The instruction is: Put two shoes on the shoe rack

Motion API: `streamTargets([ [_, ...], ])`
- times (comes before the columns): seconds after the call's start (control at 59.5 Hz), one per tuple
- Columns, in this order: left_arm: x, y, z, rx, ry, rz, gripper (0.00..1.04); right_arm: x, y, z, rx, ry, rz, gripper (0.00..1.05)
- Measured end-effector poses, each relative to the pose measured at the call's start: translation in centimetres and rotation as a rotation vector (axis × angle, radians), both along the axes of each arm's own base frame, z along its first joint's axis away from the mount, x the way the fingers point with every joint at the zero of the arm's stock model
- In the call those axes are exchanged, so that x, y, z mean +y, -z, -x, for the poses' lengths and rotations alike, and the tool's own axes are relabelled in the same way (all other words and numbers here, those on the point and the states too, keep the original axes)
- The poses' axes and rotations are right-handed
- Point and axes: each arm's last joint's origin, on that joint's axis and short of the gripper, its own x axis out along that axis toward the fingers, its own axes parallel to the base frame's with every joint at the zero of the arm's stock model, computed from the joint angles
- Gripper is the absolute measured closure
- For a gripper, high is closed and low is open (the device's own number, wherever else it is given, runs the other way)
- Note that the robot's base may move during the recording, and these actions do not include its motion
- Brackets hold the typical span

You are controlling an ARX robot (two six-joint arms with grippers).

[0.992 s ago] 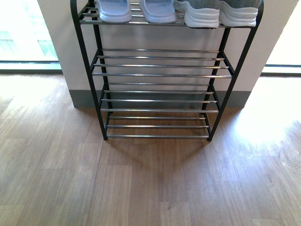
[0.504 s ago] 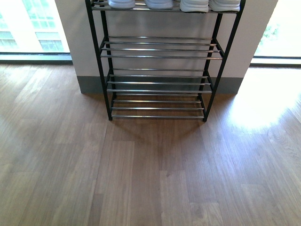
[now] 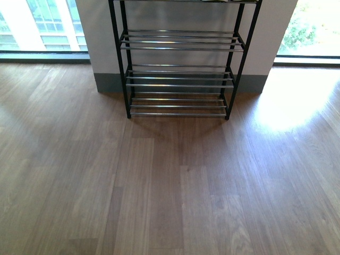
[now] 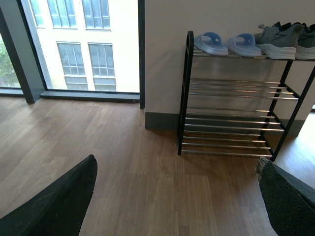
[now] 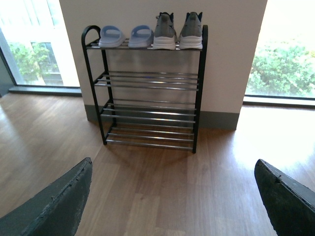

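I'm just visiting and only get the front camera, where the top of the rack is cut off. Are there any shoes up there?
Observer: Yes. The right wrist view shows the shoe rack whole, and its top tier holds a pair of pale blue slide sandals beside a pair of grey sneakers.
Operator: Is the robot carrying another shoe that I can't see?
Observer: No. In the wrist views the left gripper and the right gripper are both open, with only bare floor between their fingers.
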Motion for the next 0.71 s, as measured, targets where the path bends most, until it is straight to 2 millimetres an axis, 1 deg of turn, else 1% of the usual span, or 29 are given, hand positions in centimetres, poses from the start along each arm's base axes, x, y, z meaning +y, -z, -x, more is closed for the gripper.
streamTargets([
  [0.706, 0.00, 0.00, 0.00, 0.000, 0.000, 0.000, 0.09, 0.00, 0.00, 0.00, 0.000, 0.000, 0.000, 0.09],
])
